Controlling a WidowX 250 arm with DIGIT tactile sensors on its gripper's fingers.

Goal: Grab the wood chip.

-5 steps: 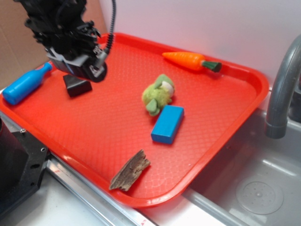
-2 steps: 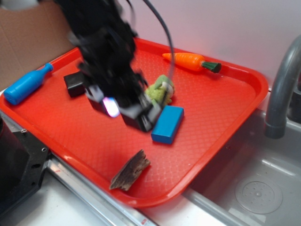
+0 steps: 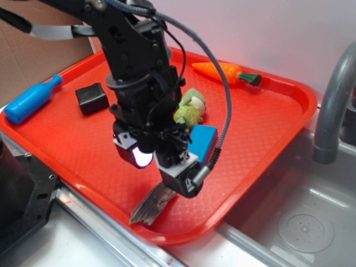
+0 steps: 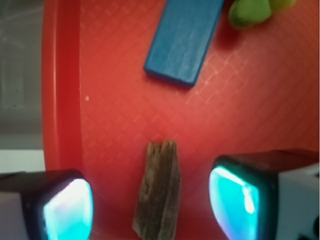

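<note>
Here the approach is shown essentially complete and the grasp not yet made. The gripper [image 4: 150,200] is seen from the wrist view with its two fingers spread wide apart, one at each lower corner of the picture, and the wood chip [image 4: 159,192] lies flat on the red tray [image 4: 60,100] in the gap between them, touching neither finger. The chip is aligned roughly lengthwise along the gap, so that its long sides face the finger pads. In the exterior view the gripper [image 3: 167,169] is placed over the chip [image 3: 151,204], which rests near the front rim of the tray [image 3: 278,133]; most of the chip is visible beneath the arm. Whether the fingertips have reached tray level cannot be told from either view. The blue block [image 4: 184,40] lies just beyond the chip, apart from it, and is not between the fingers. A green plush toy [image 3: 189,111], a carrot [image 3: 222,71], a small black cube [image 3: 92,98] and a blue bottle [image 3: 30,100] lie elsewhere on the tray, well clear of the work. Remaining, by this evidence: any final descent, closure of the fingers on the chip, and lifting.
</note>
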